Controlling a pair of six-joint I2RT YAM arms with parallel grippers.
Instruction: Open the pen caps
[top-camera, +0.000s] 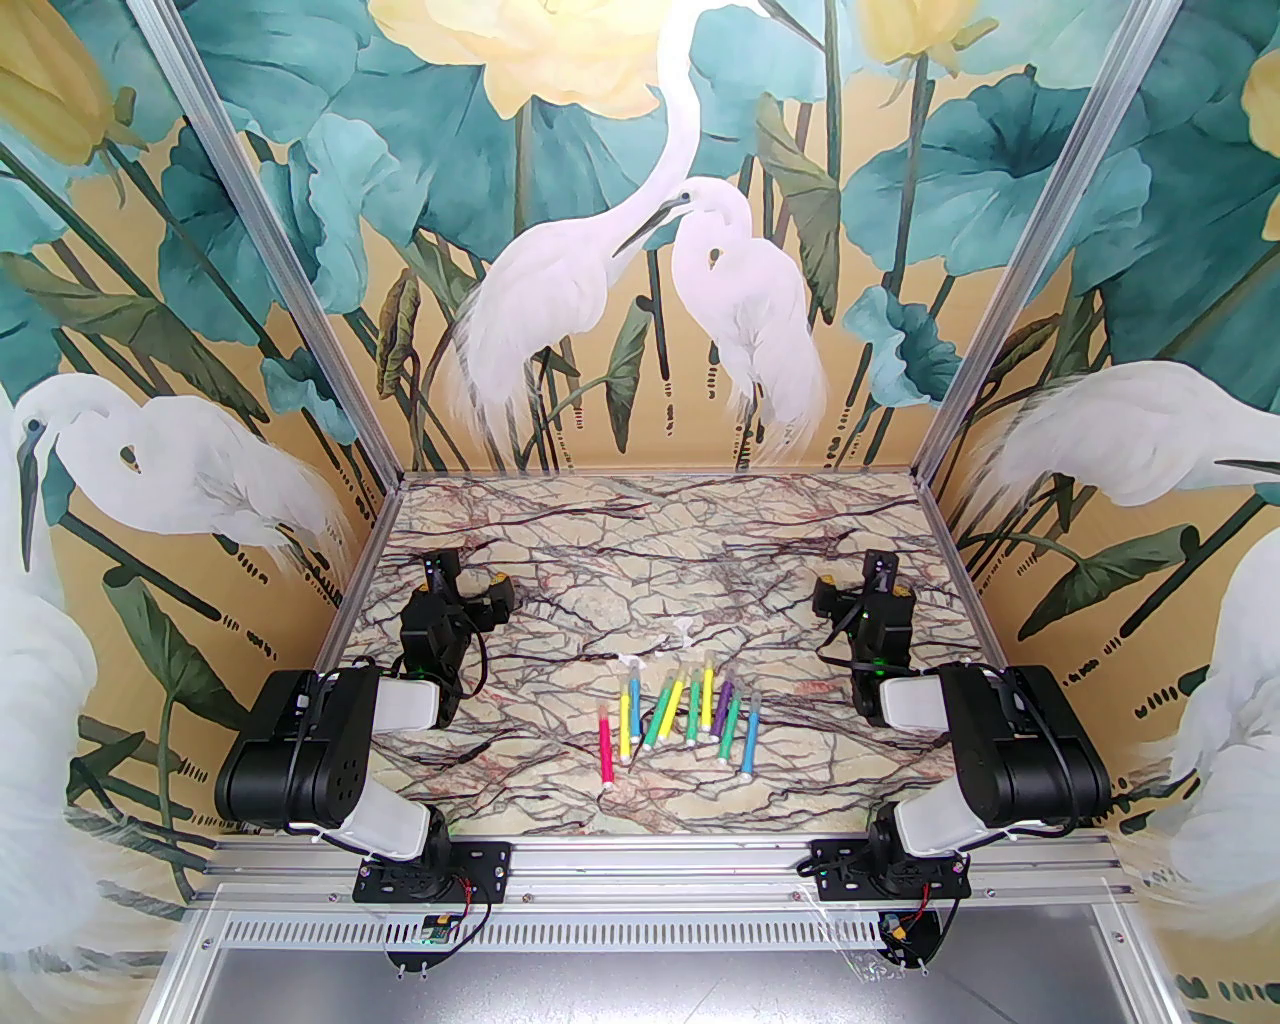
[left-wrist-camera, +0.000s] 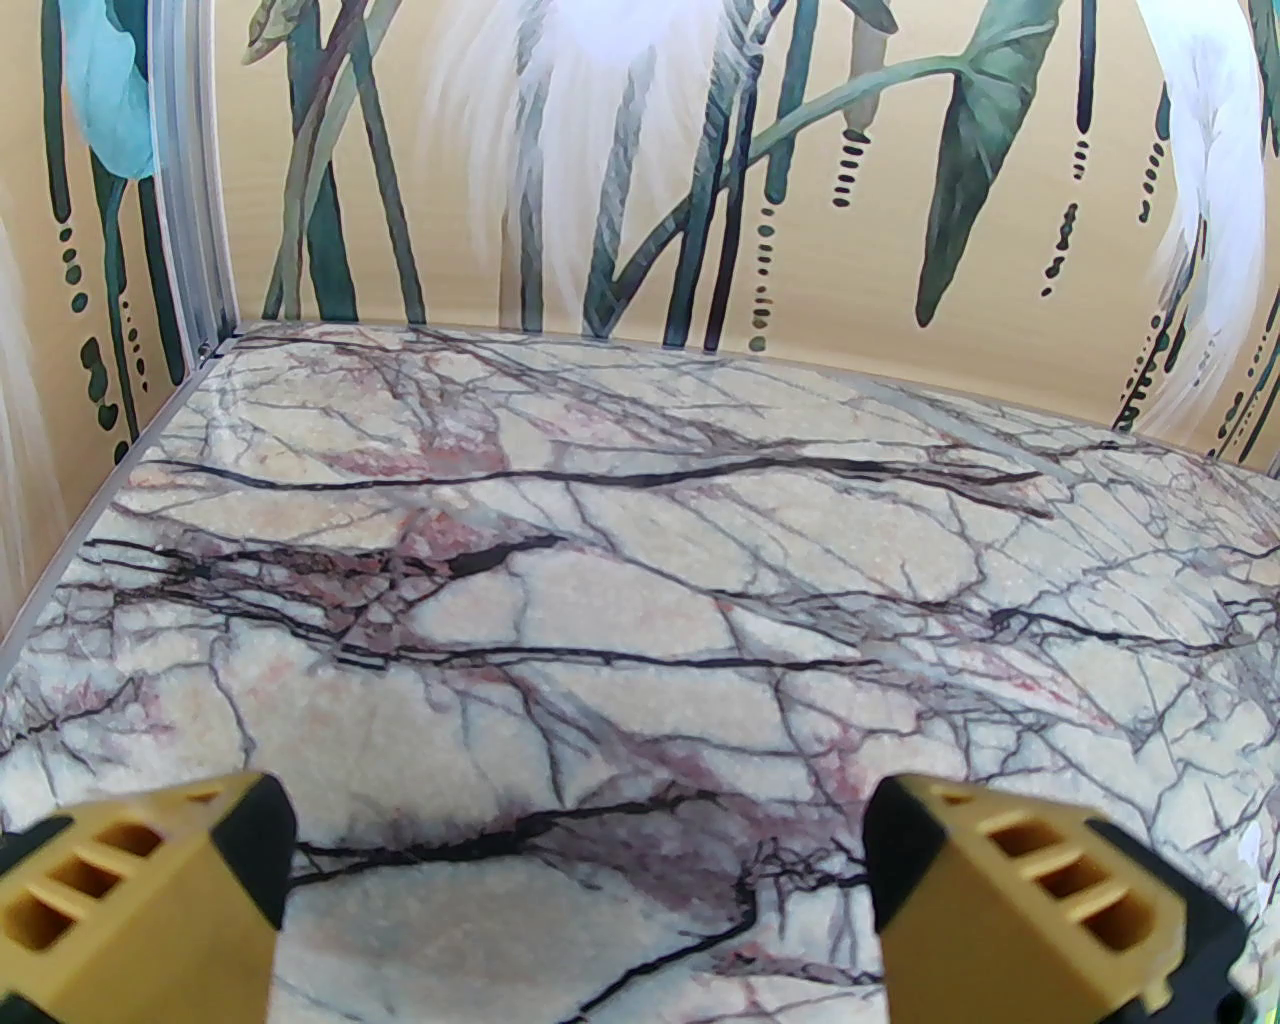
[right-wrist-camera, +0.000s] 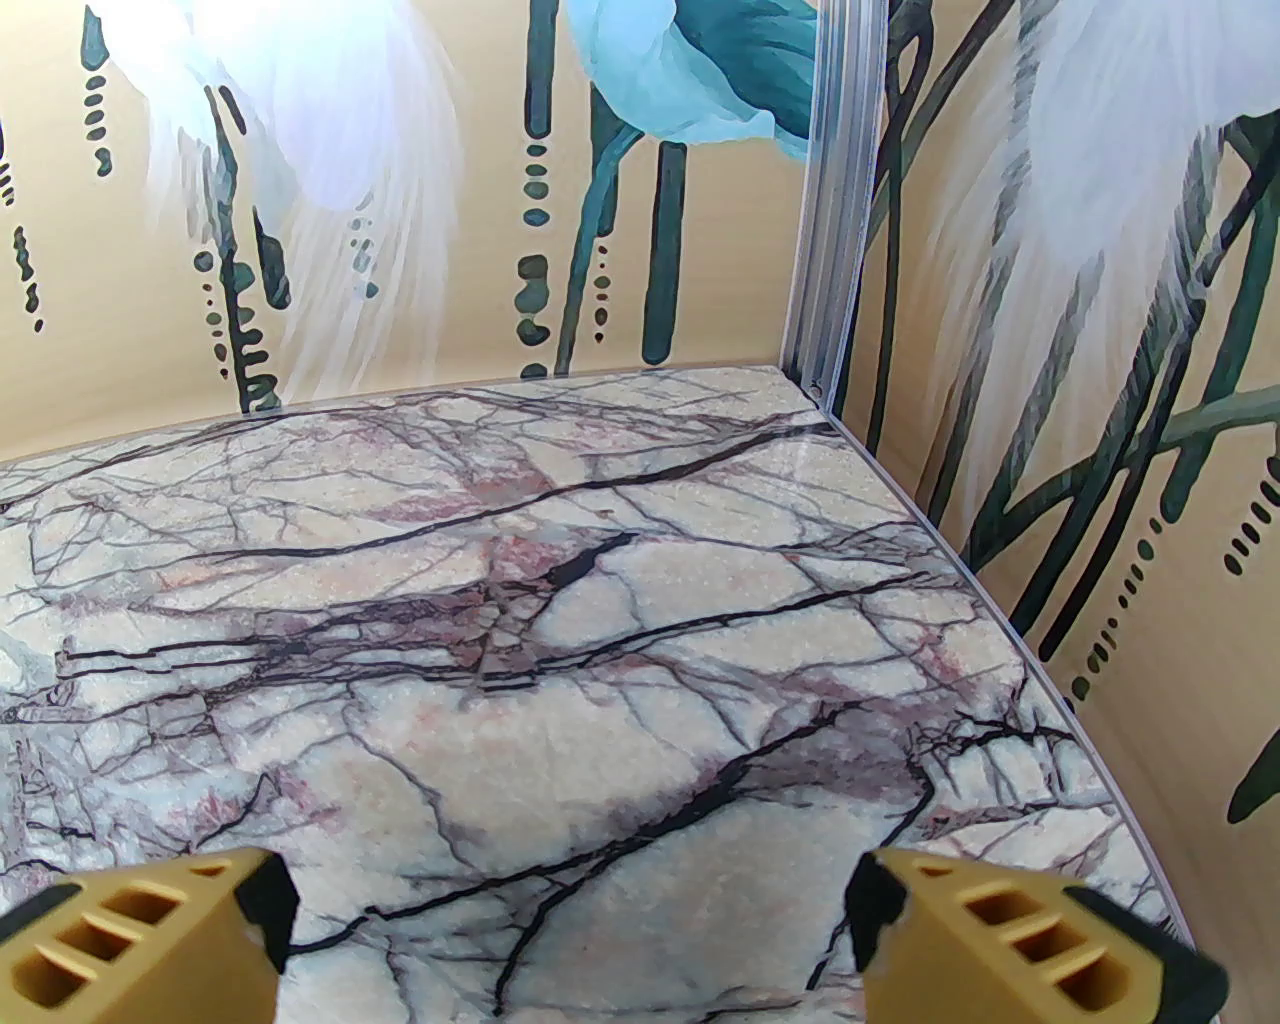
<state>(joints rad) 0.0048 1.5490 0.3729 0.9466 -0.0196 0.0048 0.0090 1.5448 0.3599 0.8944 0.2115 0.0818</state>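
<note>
Several coloured pens (top-camera: 680, 715) lie side by side on the marble table (top-camera: 640, 540), near its front centre. The pen caps (top-camera: 709, 663) are clear and whitish and sit on the pens' far ends. Two small whitish bits (top-camera: 683, 630) lie just beyond the row; I cannot tell what they are. My left gripper (top-camera: 460, 590) rests folded at the table's left, well away from the pens. Its yellow fingers (left-wrist-camera: 140, 900) stand wide apart over bare marble, the left gripper (left-wrist-camera: 580, 900) open. My right gripper (top-camera: 862, 592) mirrors it on the right, the right gripper (right-wrist-camera: 570, 920) open and holding nothing.
Painted walls with herons and leaves close the table on three sides, with aluminium posts (top-camera: 930, 470) in the back corners. Bare marble stretches from the pens to the far wall. An aluminium rail (top-camera: 640, 860) carrying both arm bases runs along the near edge.
</note>
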